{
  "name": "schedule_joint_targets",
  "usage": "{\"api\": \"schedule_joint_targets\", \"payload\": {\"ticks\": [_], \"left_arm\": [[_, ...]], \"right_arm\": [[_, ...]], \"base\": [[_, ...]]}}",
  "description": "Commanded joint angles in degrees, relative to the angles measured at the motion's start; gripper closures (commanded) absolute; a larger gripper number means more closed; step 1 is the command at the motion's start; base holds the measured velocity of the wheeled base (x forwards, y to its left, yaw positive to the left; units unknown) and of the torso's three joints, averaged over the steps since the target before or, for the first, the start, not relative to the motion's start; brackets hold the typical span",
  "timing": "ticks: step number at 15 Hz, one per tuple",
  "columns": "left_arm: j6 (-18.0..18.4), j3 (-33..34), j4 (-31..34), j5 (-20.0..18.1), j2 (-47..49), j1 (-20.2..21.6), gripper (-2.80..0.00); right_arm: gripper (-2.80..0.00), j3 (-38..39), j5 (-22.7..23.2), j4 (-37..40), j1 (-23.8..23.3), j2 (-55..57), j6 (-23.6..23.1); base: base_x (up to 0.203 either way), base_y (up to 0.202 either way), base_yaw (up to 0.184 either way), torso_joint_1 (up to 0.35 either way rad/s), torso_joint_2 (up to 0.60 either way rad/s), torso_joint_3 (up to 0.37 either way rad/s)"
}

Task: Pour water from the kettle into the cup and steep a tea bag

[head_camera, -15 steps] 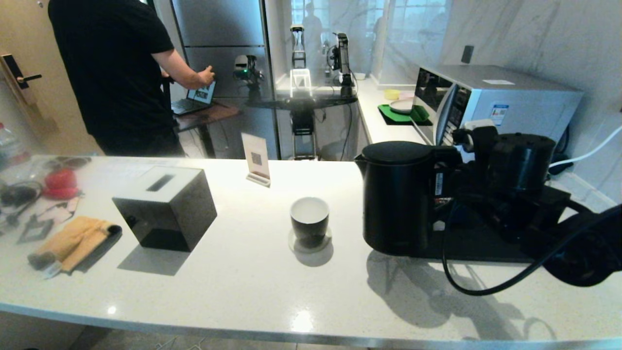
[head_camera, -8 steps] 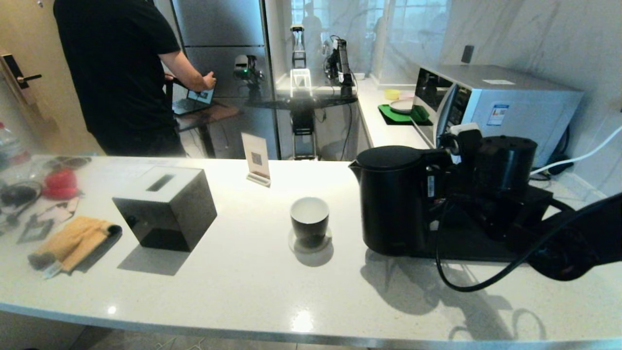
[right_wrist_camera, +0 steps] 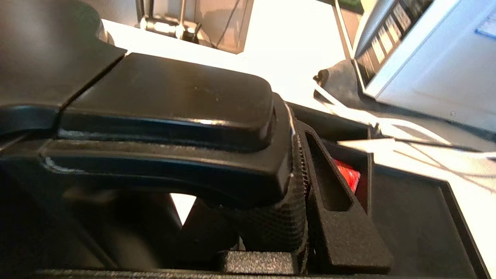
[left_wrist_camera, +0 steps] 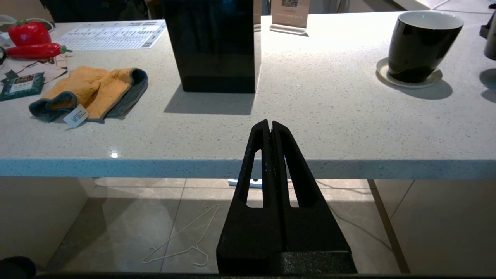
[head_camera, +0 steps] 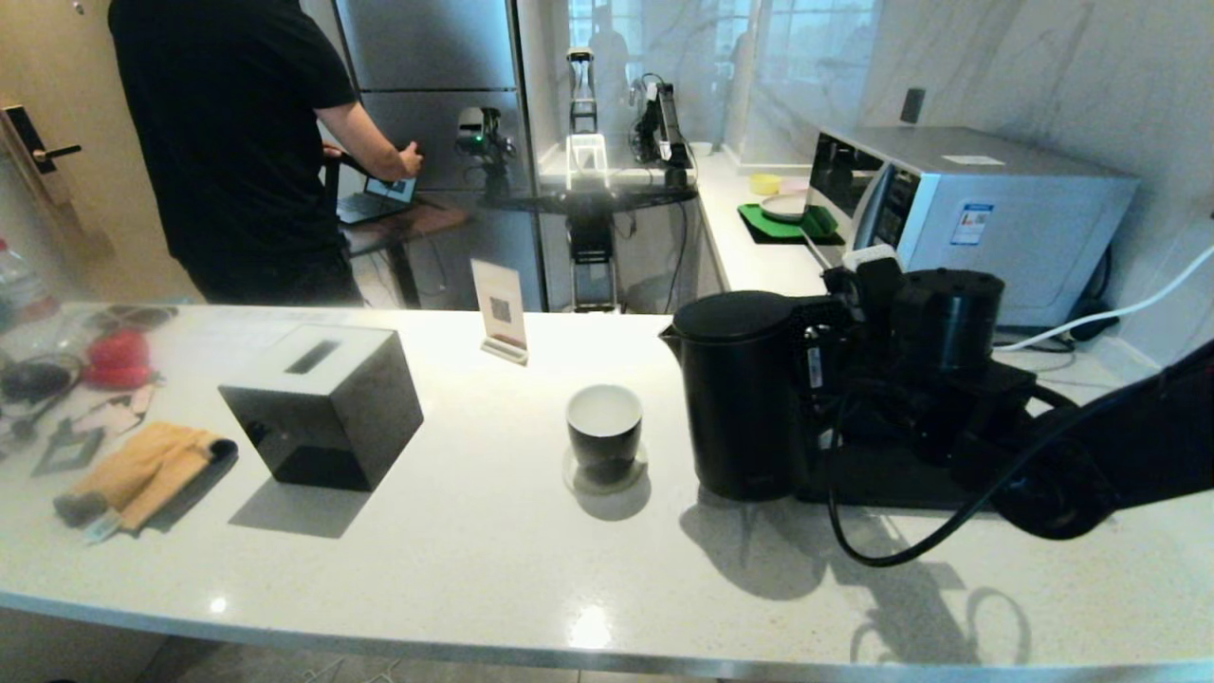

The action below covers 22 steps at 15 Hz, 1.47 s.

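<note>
Starting at the left side: the left gripper [left_wrist_camera: 270, 128] is parked in front of the near edge of the counter [head_camera: 455, 560], fingers pressed flat together, nothing in them. It's just idle. On the counter beyond it there's an orange cloth [head_camera: 142, 471] and the black cube box [head_camera: 322, 403], both untouched.

Middle of the counter: the cup [head_camera: 604, 429] sits upright on its pale coaster [head_camera: 607, 474]. The inside looks plain white, so no water in it that I can see, and I can't spot a tea bag anywhere in these shots.

Now the bit that changed. The kettle [head_camera: 744, 394] has slid noticeably toward the cup over the last second. A second ago its spout sat well to the right of the cup; now the gap has shrunk a lot, though they're still clearly apart. It's still upright, lid on, spout pointing at the cup.

The right gripper [right_wrist_camera: 298, 201] is what's carrying it. In the wrist view its textured finger is clamped against the kettle's handle, so it's pinching the handle.

So I'd say we're in the carry phase, with pouring not started. Next it probably needs to get the spout over the cup rim and tip. Main worry is nudging the cup off its coaster with that big body.
</note>
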<state>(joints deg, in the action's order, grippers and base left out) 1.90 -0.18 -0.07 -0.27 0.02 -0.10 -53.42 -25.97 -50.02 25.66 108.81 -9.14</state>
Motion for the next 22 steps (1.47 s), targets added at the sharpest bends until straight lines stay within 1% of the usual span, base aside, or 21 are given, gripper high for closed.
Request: {"api": "schedule_joint_targets", "payload": {"ticks": [1, 4, 5, 13, 18, 22], "left_arm": [[0.0, 0.0, 0.0, 0.0, 0.0, 0.0, 0.0], [0.0, 0.0, 0.0, 0.0, 0.0, 0.0, 0.0], [0.0, 0.0, 0.0, 0.0, 0.0, 0.0, 0.0], [0.0, 0.0, 0.0, 0.0, 0.0, 0.0, 0.0], [0.0, 0.0, 0.0, 0.0, 0.0, 0.0, 0.0], [0.0, 0.0, 0.0, 0.0, 0.0, 0.0, 0.0]], "right_arm": [[0.0, -1.3, -0.1, -0.4, 0.6, 1.2, -1.9], [0.0, -2.8, -0.1, -0.4, 1.3, 1.9, -3.4], [0.0, -2.9, -0.1, -0.6, 1.4, 1.9, -4.8], [0.0, -3.7, -0.1, -1.1, 1.8, 2.7, -9.0], [0.0, -4.2, -0.1, -1.3, 2.7, 3.5, -10.6], [0.0, -6.1, -0.1, -1.1, 2.9, 4.6, -12.2]], "base": [[0.0, 0.0, 0.0, 0.0, 0.0, 0.0], [0.0, 0.0, 0.0, 0.0, 0.0, 0.0], [0.0, 0.0, 0.0, 0.0, 0.0, 0.0], [0.0, 0.0, 0.0, 0.0, 0.0, 0.0], [0.0, 0.0, 0.0, 0.0, 0.0, 0.0], [0.0, 0.0, 0.0, 0.0, 0.0, 0.0]]}}
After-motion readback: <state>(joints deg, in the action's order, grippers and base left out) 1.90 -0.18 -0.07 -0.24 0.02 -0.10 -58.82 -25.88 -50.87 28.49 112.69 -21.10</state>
